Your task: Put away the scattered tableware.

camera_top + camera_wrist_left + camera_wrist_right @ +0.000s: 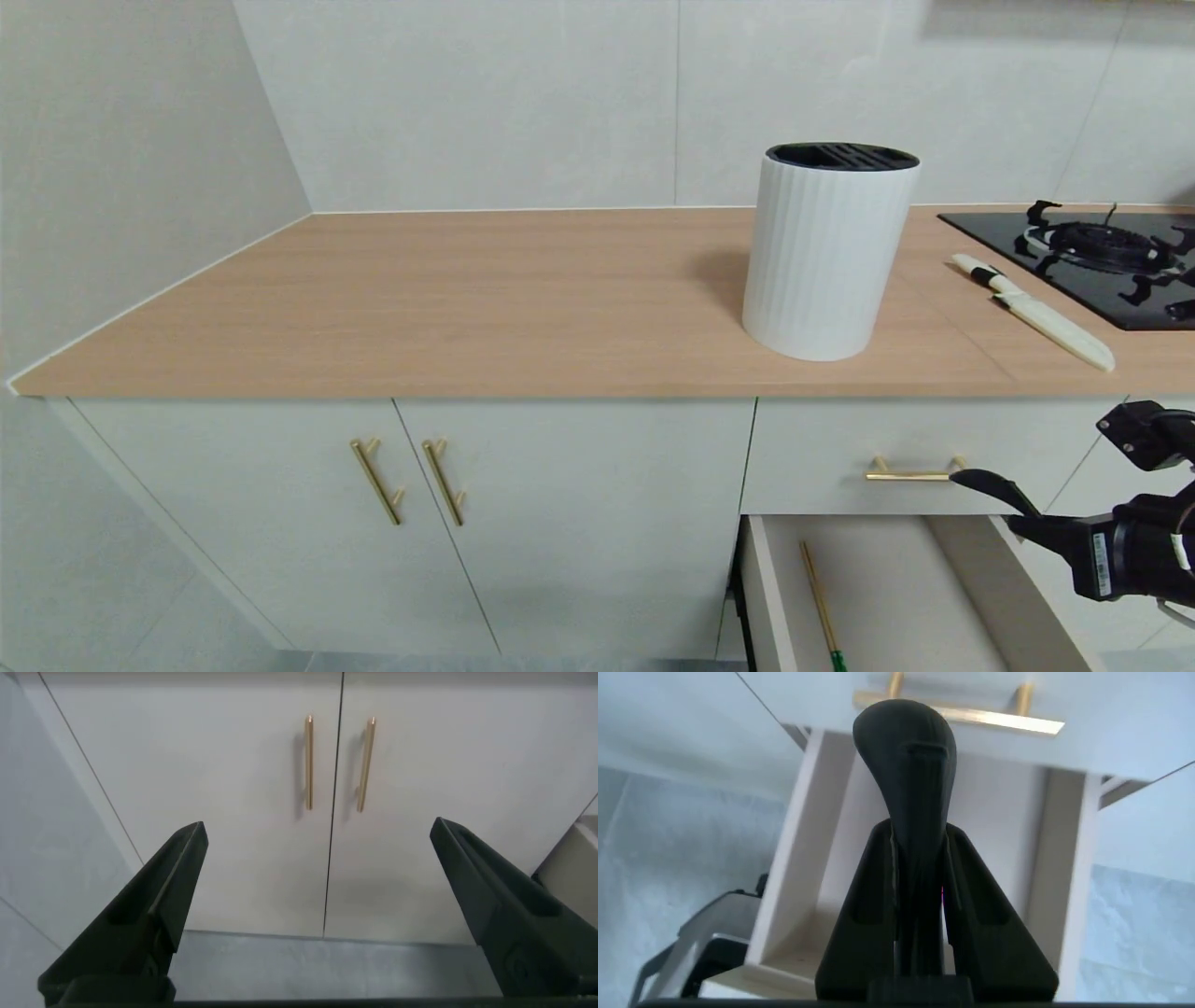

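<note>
Above and beyond the right gripper (976, 481), clenched on a black object, the cream-white knife (1032, 311) lies on the wooden tabletop (467, 299) near the white ribbed knife block (826, 257); putting the black object into the open lower drawer looks next; fetching the knife needs a raised, released gripper.

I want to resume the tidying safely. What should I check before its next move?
1. Free right gripper: not ok, shut on a black object, near the upper drawer handle.
2. Free left gripper: ok, open, facing the cabinet doors.
3. Open lower drawer: ok.
4. Stored chopsticks: ok, lying in the lower drawer.
5. Stored knife: not ok, lying on the countertop beside the stove.
6. Upright knife block: ok.
</note>
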Controlling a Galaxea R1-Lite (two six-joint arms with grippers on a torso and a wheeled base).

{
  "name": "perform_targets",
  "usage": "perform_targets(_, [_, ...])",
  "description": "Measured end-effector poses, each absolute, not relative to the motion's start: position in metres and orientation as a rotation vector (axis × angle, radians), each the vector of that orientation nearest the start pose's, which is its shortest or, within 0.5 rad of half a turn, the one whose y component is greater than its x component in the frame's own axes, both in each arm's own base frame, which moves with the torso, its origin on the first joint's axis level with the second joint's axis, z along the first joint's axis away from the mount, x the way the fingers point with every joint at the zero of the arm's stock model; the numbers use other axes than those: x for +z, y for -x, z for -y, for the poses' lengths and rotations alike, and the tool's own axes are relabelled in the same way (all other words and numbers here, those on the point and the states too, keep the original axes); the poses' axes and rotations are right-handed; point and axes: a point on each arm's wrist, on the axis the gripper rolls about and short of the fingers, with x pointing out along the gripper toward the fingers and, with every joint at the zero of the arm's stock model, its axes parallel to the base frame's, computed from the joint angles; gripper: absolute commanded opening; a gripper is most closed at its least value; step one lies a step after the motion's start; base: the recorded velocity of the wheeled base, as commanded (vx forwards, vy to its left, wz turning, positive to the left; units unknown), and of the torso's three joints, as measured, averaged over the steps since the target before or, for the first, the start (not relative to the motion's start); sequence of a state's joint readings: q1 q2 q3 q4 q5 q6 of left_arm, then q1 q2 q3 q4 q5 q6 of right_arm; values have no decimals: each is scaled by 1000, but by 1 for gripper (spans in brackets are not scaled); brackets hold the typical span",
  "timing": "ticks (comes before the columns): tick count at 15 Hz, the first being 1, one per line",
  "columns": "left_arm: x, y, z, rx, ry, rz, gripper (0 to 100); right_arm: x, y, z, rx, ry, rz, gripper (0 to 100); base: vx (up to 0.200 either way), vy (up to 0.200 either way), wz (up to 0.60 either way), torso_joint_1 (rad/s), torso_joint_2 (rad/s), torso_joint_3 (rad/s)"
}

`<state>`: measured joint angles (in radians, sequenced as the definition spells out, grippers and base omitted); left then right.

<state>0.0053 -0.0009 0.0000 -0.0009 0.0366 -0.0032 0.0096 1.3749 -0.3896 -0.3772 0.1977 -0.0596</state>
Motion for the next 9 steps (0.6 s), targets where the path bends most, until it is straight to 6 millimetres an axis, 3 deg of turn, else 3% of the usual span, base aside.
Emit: perform_targets(9, [76, 23, -1, 42, 4, 1, 100, 121, -189, -9, 240, 17, -656, 0, 0, 0, 0, -143, 466, 316])
